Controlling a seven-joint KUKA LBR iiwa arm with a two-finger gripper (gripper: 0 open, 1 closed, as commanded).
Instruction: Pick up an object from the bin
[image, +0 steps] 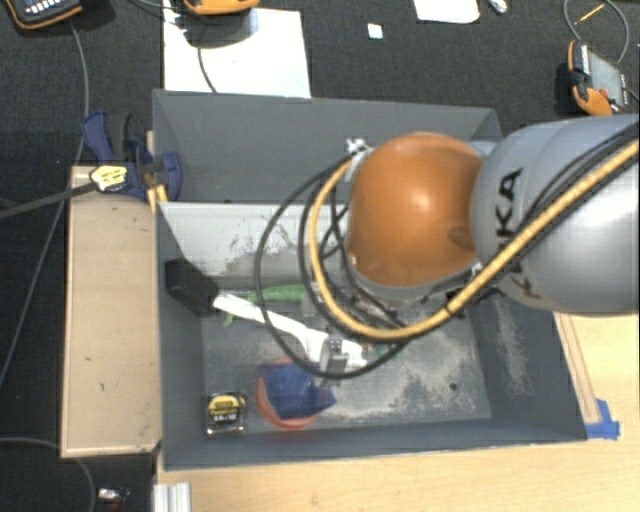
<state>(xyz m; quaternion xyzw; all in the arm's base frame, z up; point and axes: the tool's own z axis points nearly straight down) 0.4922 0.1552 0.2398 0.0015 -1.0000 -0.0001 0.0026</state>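
In the bin (400, 440), from the left: a black block (188, 285), a tape measure (225, 411), a white stick (265, 315), and a blue cloth (293, 390) on a red disc (283, 418). The hand (335, 355) hangs just above the cloth; whether it is open I cannot tell.

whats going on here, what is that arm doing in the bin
A KUKA arm reaches into the grey bin from the right. Its hand is low, just over a blue cloth lying on a red dish, next to a white tool. Nothing looks lifted yet. A yellow tape measure lies by the cloth.
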